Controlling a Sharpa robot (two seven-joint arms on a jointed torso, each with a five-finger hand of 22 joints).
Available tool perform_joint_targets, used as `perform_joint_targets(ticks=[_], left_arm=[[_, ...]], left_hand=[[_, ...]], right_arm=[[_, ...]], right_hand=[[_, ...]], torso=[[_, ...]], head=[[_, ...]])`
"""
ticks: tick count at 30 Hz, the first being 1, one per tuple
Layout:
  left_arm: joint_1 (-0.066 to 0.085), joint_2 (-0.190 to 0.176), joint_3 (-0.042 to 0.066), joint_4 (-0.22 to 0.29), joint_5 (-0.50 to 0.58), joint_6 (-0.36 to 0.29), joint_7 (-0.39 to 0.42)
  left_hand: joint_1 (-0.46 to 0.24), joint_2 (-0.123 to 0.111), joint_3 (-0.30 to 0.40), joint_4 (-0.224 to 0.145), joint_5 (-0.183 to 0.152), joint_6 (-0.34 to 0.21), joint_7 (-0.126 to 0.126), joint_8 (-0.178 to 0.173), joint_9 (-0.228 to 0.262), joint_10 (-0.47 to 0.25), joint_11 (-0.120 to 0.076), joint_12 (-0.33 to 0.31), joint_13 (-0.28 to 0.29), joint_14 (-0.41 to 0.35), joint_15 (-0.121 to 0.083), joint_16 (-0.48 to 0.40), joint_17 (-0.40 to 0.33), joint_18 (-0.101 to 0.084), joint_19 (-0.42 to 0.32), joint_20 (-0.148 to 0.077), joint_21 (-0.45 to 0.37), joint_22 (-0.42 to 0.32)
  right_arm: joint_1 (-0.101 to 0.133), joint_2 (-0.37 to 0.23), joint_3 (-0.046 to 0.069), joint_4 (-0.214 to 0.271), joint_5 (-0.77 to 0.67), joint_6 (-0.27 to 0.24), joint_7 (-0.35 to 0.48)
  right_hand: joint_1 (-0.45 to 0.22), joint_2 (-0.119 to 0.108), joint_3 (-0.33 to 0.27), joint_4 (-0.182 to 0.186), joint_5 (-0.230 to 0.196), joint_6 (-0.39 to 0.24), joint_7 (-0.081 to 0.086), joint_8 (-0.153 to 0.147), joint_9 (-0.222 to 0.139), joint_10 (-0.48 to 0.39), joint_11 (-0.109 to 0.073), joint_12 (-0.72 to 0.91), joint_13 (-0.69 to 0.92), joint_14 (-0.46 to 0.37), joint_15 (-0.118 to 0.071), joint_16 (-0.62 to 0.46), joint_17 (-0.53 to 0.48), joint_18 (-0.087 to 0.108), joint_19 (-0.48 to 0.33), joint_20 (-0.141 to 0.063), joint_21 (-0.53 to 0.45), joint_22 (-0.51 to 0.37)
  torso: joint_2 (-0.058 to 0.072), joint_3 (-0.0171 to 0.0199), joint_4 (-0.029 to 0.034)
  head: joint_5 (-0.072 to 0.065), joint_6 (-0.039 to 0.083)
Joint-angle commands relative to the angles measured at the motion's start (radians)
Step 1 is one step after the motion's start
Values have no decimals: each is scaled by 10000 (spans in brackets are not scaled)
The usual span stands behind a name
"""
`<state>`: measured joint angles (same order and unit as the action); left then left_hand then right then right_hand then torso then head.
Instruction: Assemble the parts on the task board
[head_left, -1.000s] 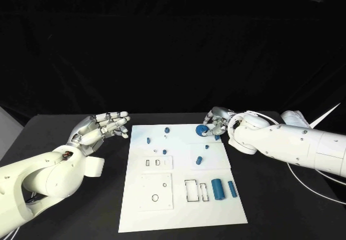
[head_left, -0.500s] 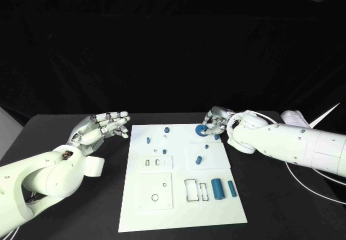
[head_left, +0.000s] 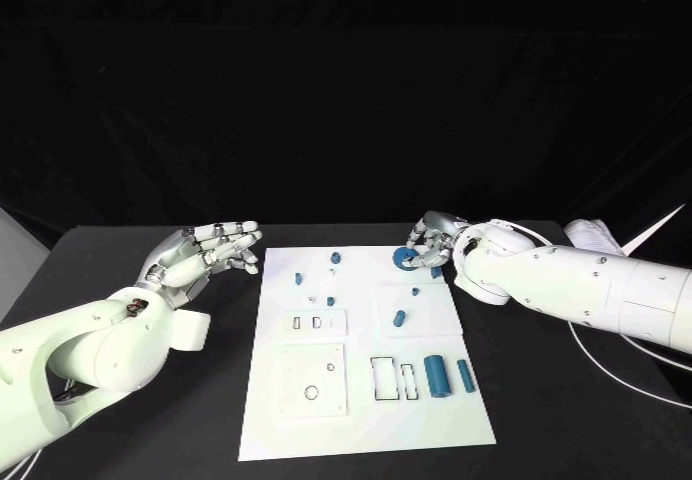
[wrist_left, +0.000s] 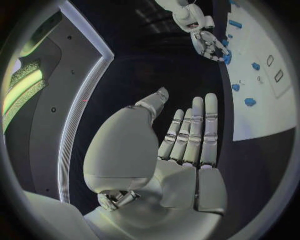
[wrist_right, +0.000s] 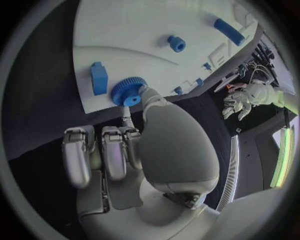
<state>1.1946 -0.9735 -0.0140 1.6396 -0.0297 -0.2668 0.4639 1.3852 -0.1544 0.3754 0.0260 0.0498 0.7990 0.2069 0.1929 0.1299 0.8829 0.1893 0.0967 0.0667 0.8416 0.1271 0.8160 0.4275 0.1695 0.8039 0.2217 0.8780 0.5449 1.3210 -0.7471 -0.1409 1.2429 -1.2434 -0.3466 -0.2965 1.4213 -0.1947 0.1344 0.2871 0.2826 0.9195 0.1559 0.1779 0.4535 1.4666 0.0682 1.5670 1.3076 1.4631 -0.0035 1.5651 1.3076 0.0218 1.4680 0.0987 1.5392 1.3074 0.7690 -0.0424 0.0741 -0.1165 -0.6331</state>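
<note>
we see the right hand (head_left: 437, 243) at the far right corner of the task board (head_left: 368, 400), its fingers (wrist_right: 128, 137) closed around a round blue gear (wrist_right: 128, 91) held just above the board's edge. a small blue block (wrist_right: 99, 78) lies on the board just beside the gear. the left hand (head_left: 202, 255) hovers over the black table (head_left: 130, 270) beside the board's left edge, palm open, fingers (wrist_left: 194, 127) straight and close together, holding nothing. two blue cylinders (head_left: 449, 376) lie side by side near the board's right edge, next to rectangular slots (head_left: 391, 380).
</note>
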Motion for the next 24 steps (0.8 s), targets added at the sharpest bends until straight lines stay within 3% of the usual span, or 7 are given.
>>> perform_joint_targets(ticks=[1, 9, 11, 12, 17, 24], left_arm=[[10, 10, 8, 13, -49, 176, 22], [10, 0, 8, 17, -49, 178, 8], [10, -1, 8, 19, -49, 177, 7], [10, -1, 8, 19, -49, 178, 7], [10, 6, 8, 18, -50, 187, 11], [10, 18, 8, 7, -50, 190, 11]], left_hand=[[18, 116, 19, -67, 12, 8, 178, 8, 11, -77, 6, 29, -11, -36, -22, 42, -17, 138, -64, -26, 69, 10], [19, 116, 20, -68, 12, 8, 175, 8, 11, -81, 6, 29, -12, -36, -22, 43, -18, 138, -66, -25, 72, 12], [19, 116, 20, -68, 12, 8, 175, 8, 11, -81, 6, 29, -12, -36, -22, 43, -18, 138, -66, -25, 72, 12], [19, 116, 20, -68, 12, 8, 175, 8, 11, -81, 6, 29, -12, -36, -22, 43, -18, 138, -66, -25, 72, 12], [19, 116, 20, -68, 12, 8, 175, 8, 11, -81, 6, 29, -12, -36, -22, 43, -18, 138, -66, -25, 72, 12], [25, 122, 28, -72, 12, 10, 170, 11, 12, -95, 4, 30, -13, -39, -21, 47, -24, 138, -73, -25, 83, 17]], right_arm=[[-25, 18, -12, 8, -71, 264, 22], [-49, -1, -24, 157, -513, 239, 16], [-56, -6, -26, 222, -693, 65, 41], [-59, -8, -26, 255, -787, -43, 57], [-72, -18, -27, 515, -1434, -929, 182], [-43, -52, -19, 1039, -2055, -1694, 291]], right_hand=[[-1, 40, 72, -15, -48, 59, -27, -14, -19, 1042, 35, 38, 2632, 1077, 21, 57, 2632, -124, 834, 46, 36, 2293], [418, -15, 414, -167, 89, 238, -47, -75, -79, 1042, 16, 38, 2632, 1077, -2, 57, 2632, -149, 883, 28, 111, 2388], [586, 15, 676, -207, 25, 355, -68, -99, -117, 1042, -4, 38, 2632, 1077, -21, 57, 2632, -161, 908, 13, 147, 2432], [643, 10, 903, -196, -204, 430, -86, -130, -155, 1042, -22, 38, 2632, 1077, -36, 57, 2632, -166, 918, -6, 162, 2451], [691, -55, 1536, -212, 71, 757, -174, -137, -221, 1042, -101, 38, 2632, 1077, -105, 57, 2632, -208, 1008, -60, 287, 2600], [633, -119, 1747, -221, 94, 869, -204, -141, -241, 1042, -129, 38, 2632, 1077, -130, 57, 2632, -218, 1028, -84, 316, 2634]], torso=[[-7, -4, -8], [-11, -5, -20], [-10, -5, -17], [-11, -2, -16], [-16, -3, -11], [-23, -4, -8]], head=[[-1, -38], [-19, -42], [-19, -41], [-20, -41], [-13, -16], [16, 0]])
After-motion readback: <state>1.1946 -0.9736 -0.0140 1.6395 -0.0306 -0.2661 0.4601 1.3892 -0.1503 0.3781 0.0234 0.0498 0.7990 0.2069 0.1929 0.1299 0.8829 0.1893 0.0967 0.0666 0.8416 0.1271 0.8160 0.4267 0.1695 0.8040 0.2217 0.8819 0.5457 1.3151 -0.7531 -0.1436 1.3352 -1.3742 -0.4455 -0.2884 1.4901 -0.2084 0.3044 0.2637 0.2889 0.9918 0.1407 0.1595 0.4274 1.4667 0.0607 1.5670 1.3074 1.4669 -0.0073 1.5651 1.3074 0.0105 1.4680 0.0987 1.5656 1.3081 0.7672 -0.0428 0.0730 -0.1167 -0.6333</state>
